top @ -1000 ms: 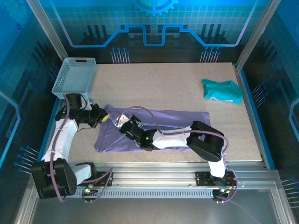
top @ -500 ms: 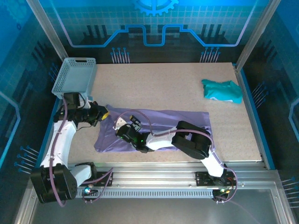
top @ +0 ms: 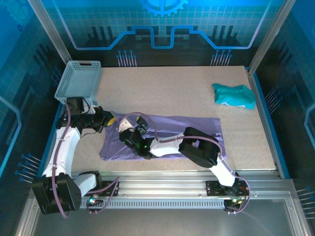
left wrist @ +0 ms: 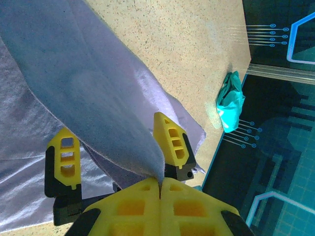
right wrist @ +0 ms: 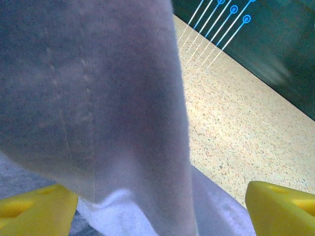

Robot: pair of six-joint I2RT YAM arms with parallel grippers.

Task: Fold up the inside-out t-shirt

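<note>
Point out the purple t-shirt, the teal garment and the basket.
purple t-shirt (top: pixel 172 123), top external view, bare cloth near its far edge.
teal garment (top: pixel 234 95), top external view, its middle.
basket (top: pixel 83 64), top external view, its far rim.

Work cell, seen from above.
- Robot arms: two, the left arm (top: pixel 61 147) and the right arm (top: pixel 199 147).
- Grippers: two, one per arm, the left gripper (top: pixel 110 120) and the right gripper (top: pixel 132 127).
- Yellow fingers (right wrist: pixel 278 209): two on each gripper, four in all.
- Garments: two, one lavender t-shirt (top: pixel 192 123) and one smaller teal garment (top: pixel 234 95).
- Baskets: one, a pale blue-grey plastic basket (top: pixel 74 86) with latticed walls.
- Tables: one speckled beige table (top: pixel 167 88).
</note>
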